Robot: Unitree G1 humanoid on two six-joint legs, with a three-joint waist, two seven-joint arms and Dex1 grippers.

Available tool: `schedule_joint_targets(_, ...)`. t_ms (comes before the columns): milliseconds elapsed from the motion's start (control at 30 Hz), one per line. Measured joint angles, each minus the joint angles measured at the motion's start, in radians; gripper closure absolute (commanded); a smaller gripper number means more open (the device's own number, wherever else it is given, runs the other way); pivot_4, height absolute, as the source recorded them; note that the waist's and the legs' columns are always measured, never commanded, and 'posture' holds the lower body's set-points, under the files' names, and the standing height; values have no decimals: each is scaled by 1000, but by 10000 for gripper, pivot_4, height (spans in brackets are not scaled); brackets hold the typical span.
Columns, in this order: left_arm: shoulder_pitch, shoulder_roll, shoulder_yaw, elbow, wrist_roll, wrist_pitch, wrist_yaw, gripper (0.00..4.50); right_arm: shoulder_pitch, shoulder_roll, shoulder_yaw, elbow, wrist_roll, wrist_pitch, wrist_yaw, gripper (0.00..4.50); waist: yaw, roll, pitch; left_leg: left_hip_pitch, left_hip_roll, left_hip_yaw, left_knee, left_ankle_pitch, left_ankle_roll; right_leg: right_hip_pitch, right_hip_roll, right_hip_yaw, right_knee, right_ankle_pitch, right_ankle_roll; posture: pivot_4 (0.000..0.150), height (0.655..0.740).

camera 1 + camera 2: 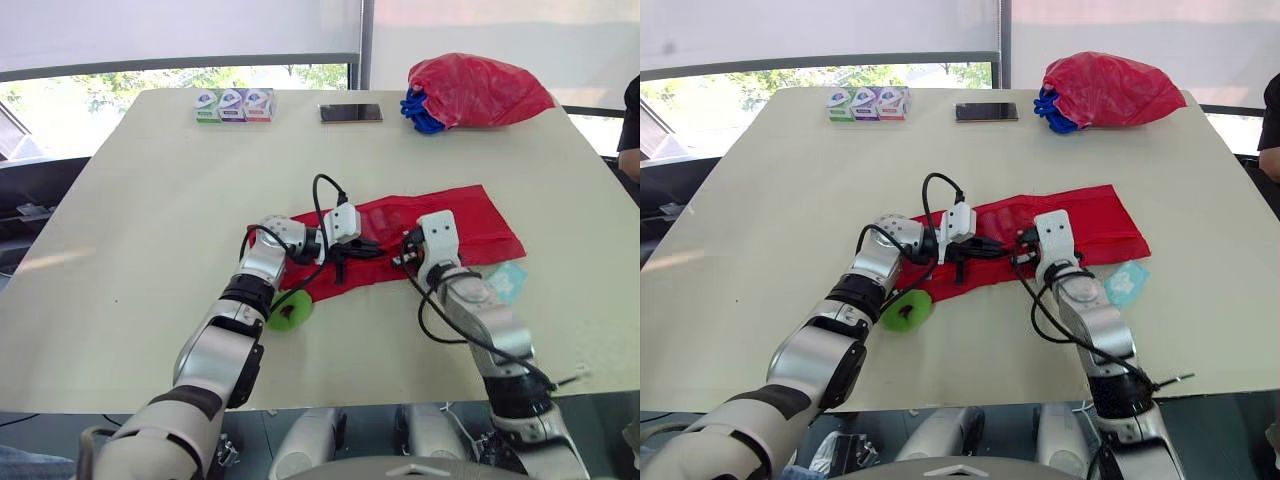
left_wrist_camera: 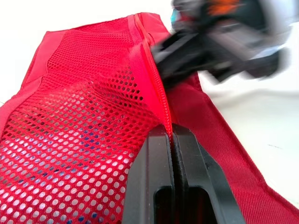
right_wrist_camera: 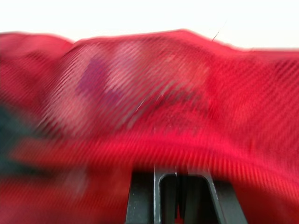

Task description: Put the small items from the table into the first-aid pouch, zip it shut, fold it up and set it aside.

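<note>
The red first-aid pouch (image 1: 450, 225) lies flat at the table's middle, its mesh side (image 2: 79, 135) up, with blue items showing dimly through the mesh. My left gripper (image 1: 357, 250) is shut on the pouch's zip seam (image 2: 156, 93). Just to its right, my right gripper (image 1: 403, 258) is at the same seam, its fingers (image 3: 187, 196) closed against the red fabric. A green tape roll (image 1: 290, 312) lies under my left forearm. By my right forearm, off the pouch, lies a teal packet (image 1: 507, 280).
At the table's far edge are three small boxes (image 1: 233, 105), a phone (image 1: 350, 113) and a red bag (image 1: 475, 90) with something blue (image 1: 420, 112) beside it. A person's sleeve (image 1: 630, 120) shows at the right edge.
</note>
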Motion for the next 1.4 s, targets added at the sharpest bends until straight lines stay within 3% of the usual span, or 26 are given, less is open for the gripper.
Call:
schedule_joint_targets(200, -16, 51, -5, 50, 10, -47, -23, 45000, 226, -199, -50, -356, 140, -10, 208, 44919, -3, 0, 0, 1, 0, -1, -1, 0, 0, 1, 1, 0, 0, 0, 0, 1500, 7400)
schedule_joint_targets(367, -28, 154, -4, 102, 20, -110, -81, 45000, 471, -302, -309, -518, 264, -122, 353, 44919, -3, 0, 0, 3, 0, -1, -1, 0, 0, 2, 2, 1, -1, 0, 0, 1500, 7400)
schedule_joint_targets(467, -39, 213, -3, 142, 29, -152, -115, 45000, 576, -351, -522, -540, 380, -192, 453, 32595, 3, 0, 0, 4, 1, -1, -1, 0, 0, 3, 2, 2, -1, 0, 0, 1500, 7400)
schedule_joint_targets(500, -39, 216, -3, 144, 29, -153, -116, 45000, 579, -354, -533, -541, 385, -195, 457, 32595, 3, 0, 0, 4, 1, -1, -1, 0, 0, 3, 2, 2, -1, 0, 0, 1500, 7400)
schedule_joint_targets(533, -43, 223, -3, 153, 29, -160, -126, 45000, 605, -366, -589, -542, 428, -209, 491, 24447, 3, 0, 0, 4, 1, -1, -1, 0, 1, 3, 2, 2, -1, 0, 0, 1500, 7400)
schedule_joint_targets(567, -44, 225, -3, 155, 29, -162, -130, 45000, 614, -373, -608, -542, 443, -213, 504, 22082, 4, 0, 0, 4, 1, -1, -1, -1, 1, 3, 2, 2, -1, 0, 0, 1500, 7400)
schedule_joint_targets(600, -46, 254, -3, 166, 29, -176, -154, 45000, 669, -410, -725, -541, 523, -236, 569, 17003, 3, -1, 1, 4, 1, -1, -1, -1, 1, 4, 2, 1, -2, 0, 0, 1500, 7400)
schedule_joint_targets(733, -63, 285, -3, 200, 39, -185, -173, 45000, 753, -459, -872, -516, 599, -272, 669, 497, 2, -1, 1, 4, 1, -1, -2, -1, 1, 5, 2, 1, -2, 0, 0, 1500, 7400)
schedule_joint_targets(800, -69, 288, -2, 213, 39, -182, -175, 38913, 770, -481, -926, -489, 630, -282, 702, 0, 3, -1, 1, 5, 1, -1, -1, -3, 4, 5, 2, 1, -2, 0, 1, 1500, 7400)
schedule_joint_targets(833, -69, 288, -2, 214, 39, -180, -176, 38086, 770, -485, -933, -486, 636, -286, 707, 0, 4, -1, 1, 5, 1, -1, -1, -3, 4, 5, 2, 1, -2, 0, 1, 1500, 7400)
schedule_joint_targets(867, -69, 286, -2, 215, 39, -176, -175, 31917, 769, -493, -947, -477, 650, -294, 719, 0, 4, -1, 1, 5, 1, -1, -1, -3, 4, 5, 2, 1, -2, 0, 1, 1500, 7400)
schedule_joint_targets(967, -73, 285, -3, 215, 50, -173, -159, 20686, 759, -519, -962, -461, 666, -308, 724, 0, 5, -1, 1, 4, 1, -2, -1, -2, 4, 5, 2, 1, -2, 0, 1, 1500, 7400)
schedule_joint_targets(1000, -76, 285, -2, 213, 49, -167, -161, 13810, 759, -522, -962, -461, 669, -309, 723, 0, 6, -1, 1, 4, 1, -2, -1, -2, 4, 5, 2, 1, -2, 0, 1, 1500, 7400)
schedule_joint_targets(1100, -81, 289, 10, 187, 32, -124, -201, 1245, 759, -522, -962, -461, 683, -312, 717, 0, 8, -1, 1, 3, 1, -2, -1, -2, 4, 5, 1, 1, -2, 0, 1, 1500, 7400)
schedule_joint_targets(1200, -50, 315, -3, 69, -33, -33, -239, 297, 764, -522, -959, -462, 687, -314, 712, 0, 7, -1, 1, 3, 1, -2, -1, -2, 4, 5, 1, 1, -2, 0, 1, 1500, 7400)
schedule_joint_targets(1267, 1, 360, -53, -112, -126, 81, -255, 297, 769, -521, -955, -462, 688, -316, 705, 0, 6, 0, 1, 3, 1, -2, -1, -2, 4, 5, -2, 1, -2, 0, 0, 1500, 7400)
schedule_joint_targets(1400, 47, 359, -80, -267, -180, 174, -260, 297, 768, -519, -949, -462, 687, -320, 694, 0, 11, 0, 1, 4, 1, -2, -1, -2, 3, 5, -1, 1, -2, 0, 0, 1500, 7400)
